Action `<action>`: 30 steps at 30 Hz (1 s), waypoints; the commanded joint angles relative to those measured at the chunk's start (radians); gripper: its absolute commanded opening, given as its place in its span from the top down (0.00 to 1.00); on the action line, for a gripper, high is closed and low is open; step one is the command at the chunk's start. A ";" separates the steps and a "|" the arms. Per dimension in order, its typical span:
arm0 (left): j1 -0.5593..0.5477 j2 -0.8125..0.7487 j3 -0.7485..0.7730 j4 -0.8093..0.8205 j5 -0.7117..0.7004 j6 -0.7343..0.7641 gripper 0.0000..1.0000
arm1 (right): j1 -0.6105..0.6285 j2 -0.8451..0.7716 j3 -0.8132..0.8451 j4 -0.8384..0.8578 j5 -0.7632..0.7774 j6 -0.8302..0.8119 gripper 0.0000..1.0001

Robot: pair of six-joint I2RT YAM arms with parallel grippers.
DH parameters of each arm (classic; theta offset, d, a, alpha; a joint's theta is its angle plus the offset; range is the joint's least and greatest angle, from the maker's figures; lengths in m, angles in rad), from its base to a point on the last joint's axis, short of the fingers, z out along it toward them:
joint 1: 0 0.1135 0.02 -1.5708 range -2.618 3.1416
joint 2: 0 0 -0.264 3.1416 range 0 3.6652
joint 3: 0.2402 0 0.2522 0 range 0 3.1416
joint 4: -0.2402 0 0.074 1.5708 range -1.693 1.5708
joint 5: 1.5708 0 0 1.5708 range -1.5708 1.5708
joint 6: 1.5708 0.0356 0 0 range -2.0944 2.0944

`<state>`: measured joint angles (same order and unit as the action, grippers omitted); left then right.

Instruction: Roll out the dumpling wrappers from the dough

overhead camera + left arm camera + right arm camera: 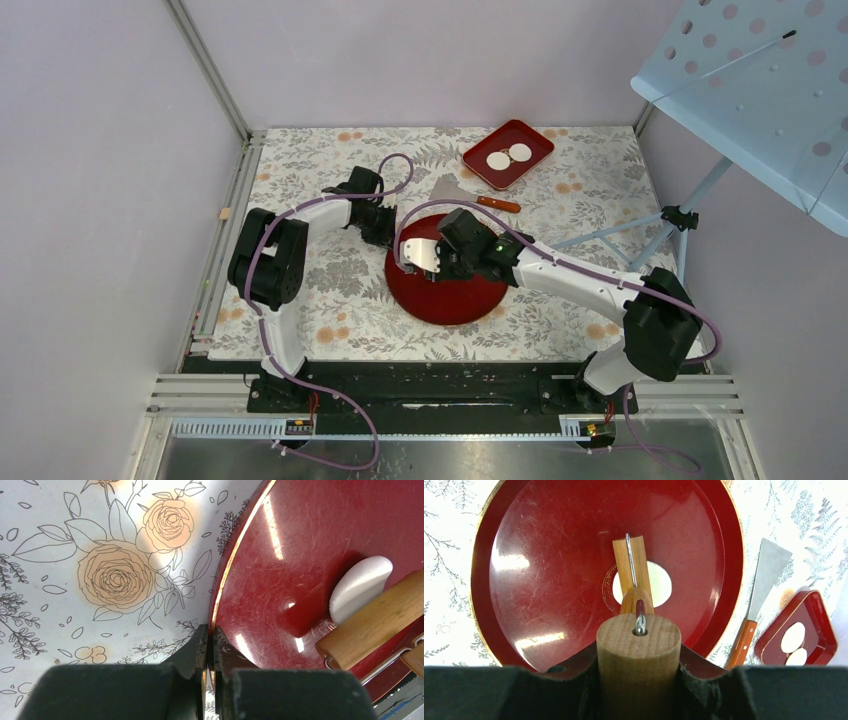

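The dough [660,581] is a flattened white patch in the middle of the round red plate [549,555], partly under the small wooden roller [630,562]. My right gripper [639,655] is shut on the roller's wooden handle and holds the roller on the dough. The left wrist view shows the dough [359,586] beside the roller [372,625]. My left gripper [210,635] is shut on the plate's left rim [227,575]. Two dumpling wrappers [508,155] lie in a small red tray [535,140] at the back; they also show in the right wrist view [793,636].
A metal scraper [455,189] with an orange handle [498,204] lies between the plate [470,315] and the tray. A blue perforated stand [760,80] reaches over the back right corner. A floral cloth [300,300] covers the table.
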<state>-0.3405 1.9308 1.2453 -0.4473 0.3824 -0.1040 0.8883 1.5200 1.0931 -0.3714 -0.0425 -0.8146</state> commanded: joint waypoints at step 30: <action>0.008 0.018 0.005 -0.022 0.003 0.004 1.00 | -0.040 -0.053 -0.284 -0.035 -0.187 -0.142 1.00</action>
<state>-0.3386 1.9308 1.2453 -0.4473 0.3847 -0.1059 0.8524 1.4334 0.8959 -0.2138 -0.1322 -1.0229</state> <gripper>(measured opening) 0.032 0.386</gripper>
